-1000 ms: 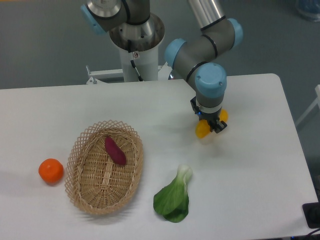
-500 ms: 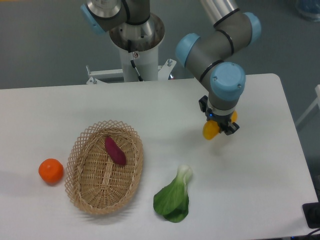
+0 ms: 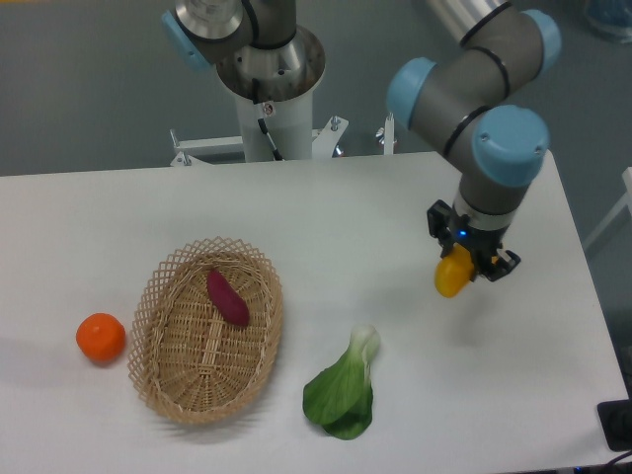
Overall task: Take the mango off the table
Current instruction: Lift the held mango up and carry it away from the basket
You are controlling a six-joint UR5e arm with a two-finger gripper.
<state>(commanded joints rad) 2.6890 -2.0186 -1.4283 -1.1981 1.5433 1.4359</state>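
Note:
The yellow-orange mango (image 3: 451,276) hangs above the white table (image 3: 326,217) at its right side, partly covered by the black fingers holding it. My gripper (image 3: 468,265) points down from the blue-capped wrist and is shut on the mango. A faint shadow of the fruit lies on the tabletop below and to the right of it.
A wicker basket (image 3: 163,316) at front left holds a purple sweet potato (image 3: 227,298). A round orange (image 3: 101,337) sits left of the basket. A green bok choy (image 3: 343,390) lies near the front edge. The arm's base column (image 3: 269,94) stands at the table's back.
The arm has carried the mango to the right, from the table's middle right toward its right edge, with the grip unchanged. Nothing else moved.

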